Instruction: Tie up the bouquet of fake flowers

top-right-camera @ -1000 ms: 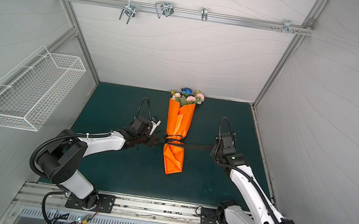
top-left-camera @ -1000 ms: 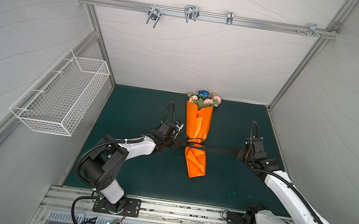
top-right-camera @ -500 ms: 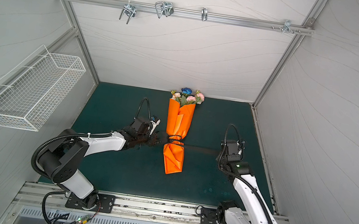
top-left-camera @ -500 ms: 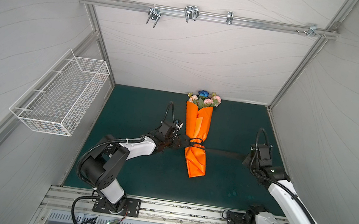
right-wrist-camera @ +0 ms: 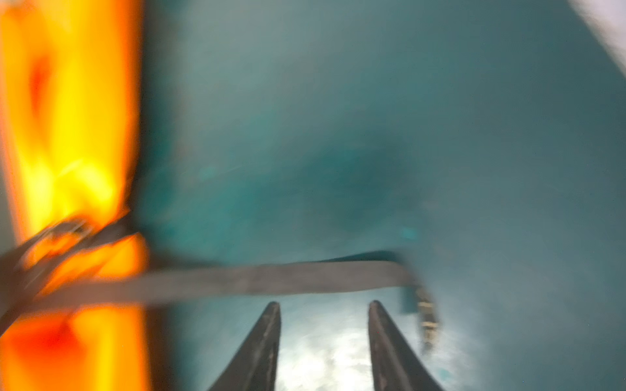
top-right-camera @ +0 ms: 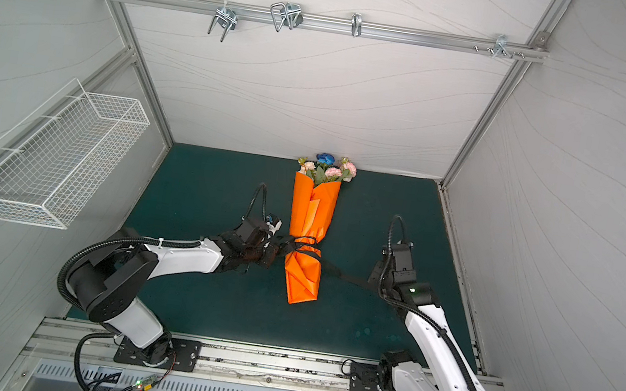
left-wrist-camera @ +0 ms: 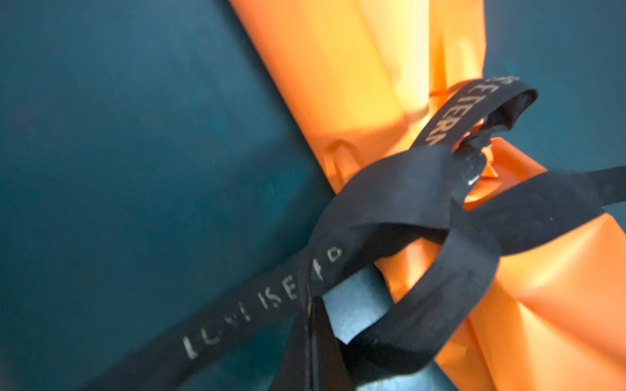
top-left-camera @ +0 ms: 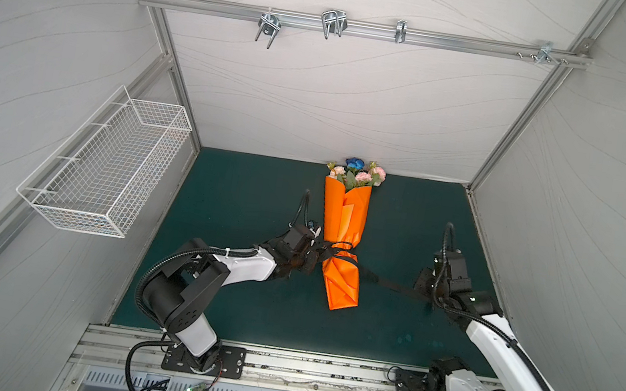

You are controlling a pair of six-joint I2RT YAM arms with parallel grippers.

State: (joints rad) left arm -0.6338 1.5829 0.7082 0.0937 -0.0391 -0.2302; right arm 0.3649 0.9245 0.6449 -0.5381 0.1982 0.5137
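One small bunch of fake peach, pink and blue flowers (top-left-camera: 356,174), one orange paper wrap (top-left-camera: 341,217) and one black lettered fabric ribbon (left-wrist-camera: 389,189) are lying on one dark green mat (top-left-camera: 244,194), two white-and-black robot arms (top-left-camera: 245,268) (top-left-camera: 499,342) are reaching in, and one white wire basket (top-left-camera: 105,169) and four metal hooks (top-left-camera: 332,25) are hanging on the walls.

We see a bunch of flowers (top-left-camera: 356,171) in peach and pink with one blue bloom and green leaves, and plain bright orange paper (top-left-camera: 343,218) that glows yellow-orange where the light catches it in the wrist views. The ribbon (left-wrist-camera: 389,210) is black, printed with pale, partly worn capital letters, and the mat (top-left-camera: 252,196) is a dark teal. We also note a white wire basket (top-left-camera: 105,169) with a fine square grid, pale grey walls (top-left-camera: 318,92) marked with thin wavy lines, and the left arm (top-left-camera: 250,269) and right arm (top-left-camera: 498,350) in white with black joints.
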